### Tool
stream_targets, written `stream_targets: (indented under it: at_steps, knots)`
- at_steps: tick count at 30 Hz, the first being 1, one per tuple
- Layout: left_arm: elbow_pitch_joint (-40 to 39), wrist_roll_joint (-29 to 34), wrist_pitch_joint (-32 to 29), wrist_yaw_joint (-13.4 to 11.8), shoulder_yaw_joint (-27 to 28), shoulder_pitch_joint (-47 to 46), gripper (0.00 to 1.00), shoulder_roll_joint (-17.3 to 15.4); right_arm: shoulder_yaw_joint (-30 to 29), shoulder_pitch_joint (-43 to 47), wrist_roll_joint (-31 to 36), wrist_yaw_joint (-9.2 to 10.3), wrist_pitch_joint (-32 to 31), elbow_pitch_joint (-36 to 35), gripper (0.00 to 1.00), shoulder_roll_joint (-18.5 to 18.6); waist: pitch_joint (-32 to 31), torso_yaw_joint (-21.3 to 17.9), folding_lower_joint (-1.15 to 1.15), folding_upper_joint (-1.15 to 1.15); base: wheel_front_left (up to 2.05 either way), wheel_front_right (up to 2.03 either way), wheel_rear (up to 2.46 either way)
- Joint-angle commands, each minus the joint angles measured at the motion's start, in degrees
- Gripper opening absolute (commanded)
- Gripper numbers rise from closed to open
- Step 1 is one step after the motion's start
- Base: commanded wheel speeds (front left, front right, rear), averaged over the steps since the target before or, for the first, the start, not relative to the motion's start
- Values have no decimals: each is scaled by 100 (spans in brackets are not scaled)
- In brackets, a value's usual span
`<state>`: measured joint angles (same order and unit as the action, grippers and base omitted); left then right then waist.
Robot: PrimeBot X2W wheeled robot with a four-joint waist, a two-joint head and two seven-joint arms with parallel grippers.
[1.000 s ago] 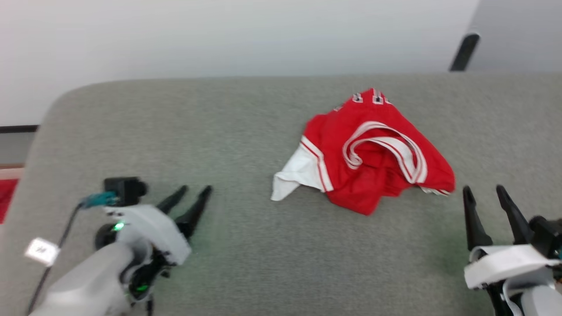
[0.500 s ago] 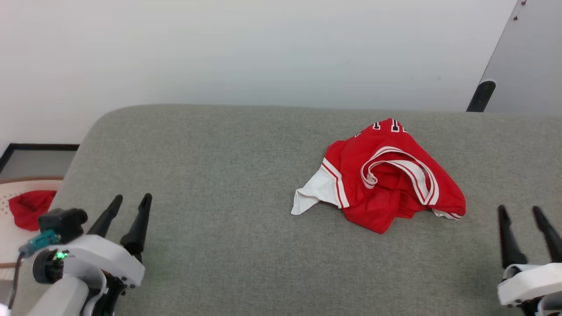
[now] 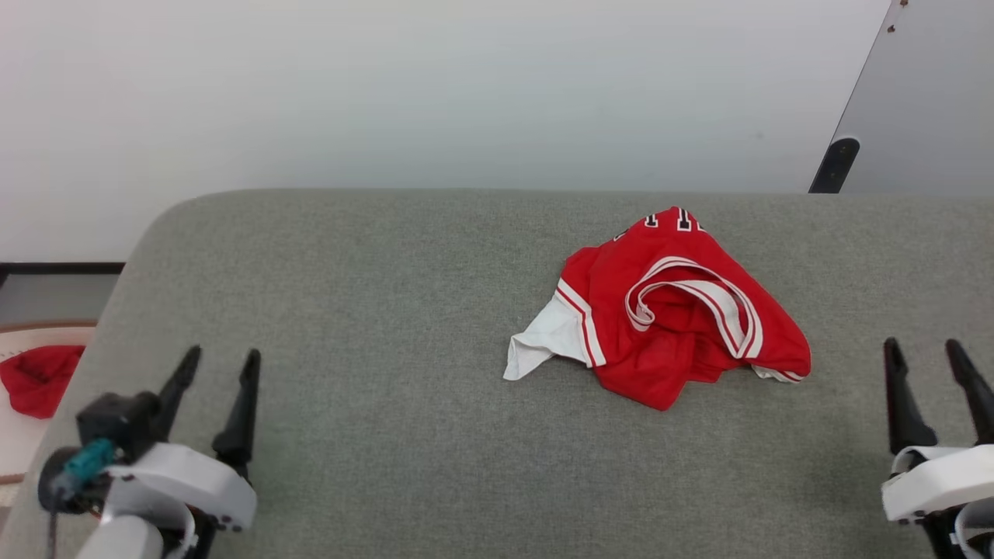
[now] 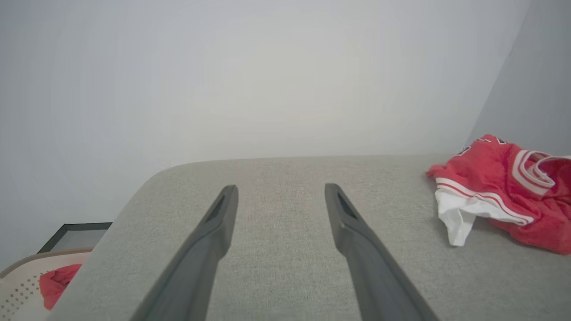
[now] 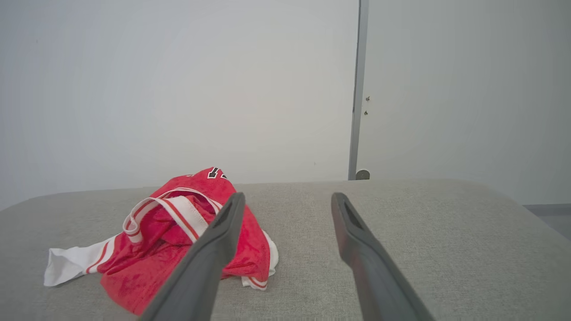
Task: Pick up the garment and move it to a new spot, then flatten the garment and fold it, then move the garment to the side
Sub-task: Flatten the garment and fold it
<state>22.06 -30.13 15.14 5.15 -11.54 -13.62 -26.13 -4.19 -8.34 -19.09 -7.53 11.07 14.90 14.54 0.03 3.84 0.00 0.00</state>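
The garment (image 3: 668,318) is a red jersey with white panel and striped trim, crumpled in a heap on the grey surface (image 3: 388,310), right of centre. It also lies at the right edge of the left wrist view (image 4: 504,196) and at the left of the right wrist view (image 5: 178,236). My left gripper (image 3: 220,359) stands open over the near left of the surface, far from the garment, nothing between its fingers. My right gripper (image 3: 924,348) is open too, just right of the garment and apart from it.
A plain red cloth (image 3: 35,379) lies in a pale basket (image 3: 15,458) off the left edge of the surface, also seen low in the left wrist view (image 4: 58,285). A white wall rises behind, with a grey door (image 3: 924,101) at the back right.
The head camera has tilted and shifted, so the whole picture moved. The left gripper has drawn back toward the near left corner. The garment lies unchanged and both grippers stay open.
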Motion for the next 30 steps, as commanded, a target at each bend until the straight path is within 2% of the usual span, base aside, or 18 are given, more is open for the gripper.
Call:
stream_targets:
  at_steps: [1,11,22,26,30]
  knots:
    - [43,150,-2,47,56,111,100,54,30,40,14,8,9,10,100,-46,39,2,0,0,0,0,0]
    - [153,457,-2,188,429,71,100,294,117,-55,50,8,70,90,100,-118,147,-25,0,0,0,0,0]
    - [208,553,-2,239,489,-8,100,380,183,-84,61,8,103,147,100,-130,138,-30,0,0,0,0,0]
    - [280,382,-78,238,185,-395,100,308,218,-145,72,8,107,113,100,-167,203,-77,0,0,0,0,0]
    - [321,-368,-877,236,-508,-1106,100,226,239,-197,84,8,135,48,100,-208,372,-149,0,0,0,0,0]
